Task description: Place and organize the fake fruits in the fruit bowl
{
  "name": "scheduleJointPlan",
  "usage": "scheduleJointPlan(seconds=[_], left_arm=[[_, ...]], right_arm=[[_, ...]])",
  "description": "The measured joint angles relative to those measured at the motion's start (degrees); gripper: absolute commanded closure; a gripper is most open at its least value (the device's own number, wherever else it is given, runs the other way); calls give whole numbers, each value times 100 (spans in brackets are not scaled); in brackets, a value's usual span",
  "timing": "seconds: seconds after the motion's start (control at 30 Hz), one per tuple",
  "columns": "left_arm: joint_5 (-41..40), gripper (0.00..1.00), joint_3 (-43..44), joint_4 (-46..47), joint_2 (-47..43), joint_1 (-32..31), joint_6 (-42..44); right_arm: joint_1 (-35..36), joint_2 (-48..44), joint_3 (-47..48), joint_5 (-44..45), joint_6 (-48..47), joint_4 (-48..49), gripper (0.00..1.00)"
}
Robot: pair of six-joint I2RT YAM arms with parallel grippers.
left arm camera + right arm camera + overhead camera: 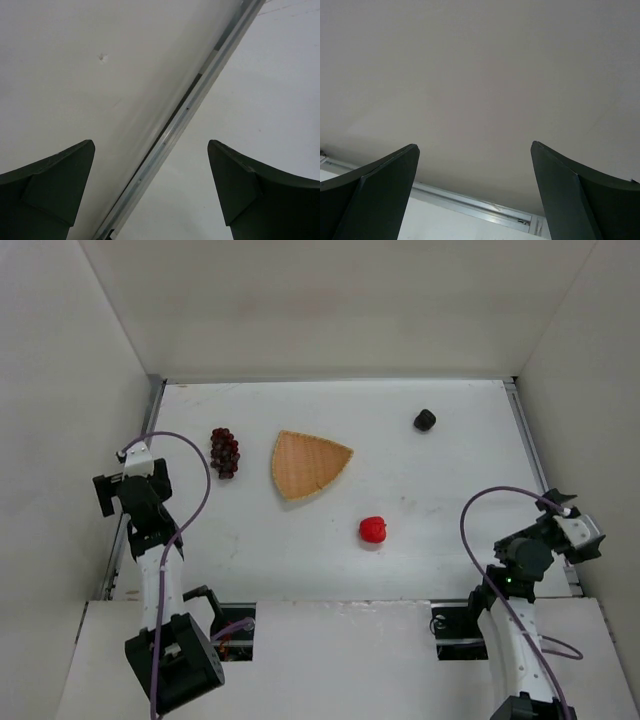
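Seen from the top camera, the fruit bowl (308, 464) lies flat on the white table (450, 490), a little left of the middle, with its pointed end toward the right. All 3 fake fruits rest on the table outside the bowl:

- The grape bunch (224, 452) is at the bowl's 9 o'clock, near its rim but not touching.
- The red fruit (373, 530) is between 4 and 5 o'clock from the bowl, apart from it.
- The black fruit (424, 420) is at about 2 o'clock, farther off, near the table's far edge.

The left gripper (151, 147) hangs at the table's left edge with its jaws spread wide and nothing between them. Its wrist camera shows only the side wall (75, 75), the metal rail (185, 115) and bare tabletop. From it, the grape bunch is at roughly 2 o'clock and the bowl at 3 o'clock. The grapes are near and the bowl is well apart.

The right gripper (475, 146) sits at the table's right edge. Its jaws are also wide apart and hold nothing, and it faces the wall above the rail. From it, the red fruit is at 9 o'clock and the black fruit at 10 o'clock. The bowl is beyond them, between 9 and 10 o'clock. All 3 are well apart from this gripper.
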Motion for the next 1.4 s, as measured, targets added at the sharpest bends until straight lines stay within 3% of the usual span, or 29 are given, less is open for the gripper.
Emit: scheduleJointPlan(seconds=[0.13,0.27,0.43,0.57,0.8,1.1,1.2,1.4], left_arm=[[264,0,13,-428,-33,-262,273],[802,0,306,-1327,-31,-422,577],[1692,0,1687,-2568,455,-699,420],[2594,0,2855,-3167,1475,-887,181],[3027,0,3456,-3689,3469,-1419,-59],[2669,0,4465,-3416,5178,-2225,-643],[2238,14,4791,-3228,5779,-2247,-798],[1875,77,4933,-3091,6194,-2275,-892]], right_arm=[[437,212,87,-70,-116,-7,0],[1360,901,514,-448,-426,-33,0],[2662,1987,1261,-1279,-887,-138,0],[3713,2680,2094,-2026,-776,-949,0],[4371,4162,4260,-3475,498,-2951,0],[4780,4887,4430,-3915,2380,-3952,0],[4986,4905,4347,-3928,2785,-4024,0],[5219,4905,4234,-3930,3283,-4157,0]])
